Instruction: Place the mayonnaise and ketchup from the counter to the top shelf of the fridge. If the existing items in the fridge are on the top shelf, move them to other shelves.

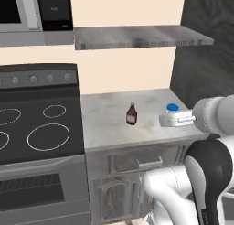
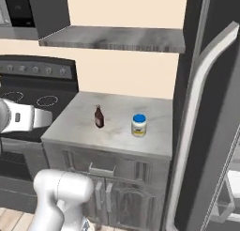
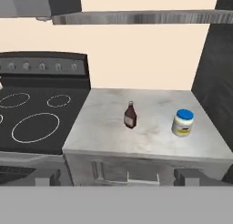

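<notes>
The ketchup, a small dark red bottle, stands upright near the middle of the grey counter. It also shows in the base views. To its right stands the mayonnaise, a white jar with a blue lid; in the left base view my arm hides most of the mayonnaise. My gripper is open and holds nothing. It hangs in front of the counter's front edge, facing both items from a distance. The dark fridge rises right of the counter; its shelves are hidden.
A black stove adjoins the counter on the left, with a microwave above it. A grey wall shelf hangs over the counter. Cabinet doors and a drawer sit below. The fridge's long grey handle projects forward.
</notes>
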{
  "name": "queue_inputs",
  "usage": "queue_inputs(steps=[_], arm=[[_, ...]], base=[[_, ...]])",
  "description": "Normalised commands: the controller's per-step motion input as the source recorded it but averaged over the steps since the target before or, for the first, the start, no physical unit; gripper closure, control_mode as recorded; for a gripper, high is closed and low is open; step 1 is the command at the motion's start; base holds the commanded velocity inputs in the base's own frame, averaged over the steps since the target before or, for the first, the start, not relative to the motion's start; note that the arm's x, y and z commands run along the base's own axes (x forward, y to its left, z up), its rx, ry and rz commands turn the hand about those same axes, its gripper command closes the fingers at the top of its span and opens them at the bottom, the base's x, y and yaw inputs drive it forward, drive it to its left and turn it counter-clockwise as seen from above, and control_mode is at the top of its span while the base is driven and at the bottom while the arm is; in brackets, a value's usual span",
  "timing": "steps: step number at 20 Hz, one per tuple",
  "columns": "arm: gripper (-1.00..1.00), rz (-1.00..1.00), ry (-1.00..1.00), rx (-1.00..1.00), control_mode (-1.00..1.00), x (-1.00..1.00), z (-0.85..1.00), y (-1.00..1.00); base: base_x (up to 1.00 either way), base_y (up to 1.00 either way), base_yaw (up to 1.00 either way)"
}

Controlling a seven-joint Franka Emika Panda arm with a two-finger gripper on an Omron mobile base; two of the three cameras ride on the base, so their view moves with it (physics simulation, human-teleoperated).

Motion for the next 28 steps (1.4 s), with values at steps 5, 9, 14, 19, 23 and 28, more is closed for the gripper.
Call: queue_inputs(steps=[5,9,14,19,23,28], arm=[[-1.0,0.0,0.0,0.0,1.0,0.0,0.0,0.0],[-1.0,0.0,0.0,0.0,1.0,0.0,0.0,0.0],[-1.0,0.0,0.47,0.0,-1.0,0.68,-0.4,-0.23],[-1.0,0.0,0.46,0.01,-1.0,0.82,-0.63,-0.17],[-1.0,0.03,0.28,0.01,-1.0,0.9,-0.75,-0.15],[-1.0,0.14,0.2,0.0,-1.0,0.64,-0.88,-0.36]], base=[[0.78,0.0,0.0],[0.68,0.0,0.0],[0.0,0.0,0.0],[0.0,0.0,0.0],[0.0,0.0,0.0],[0.0,0.0,0.0]])
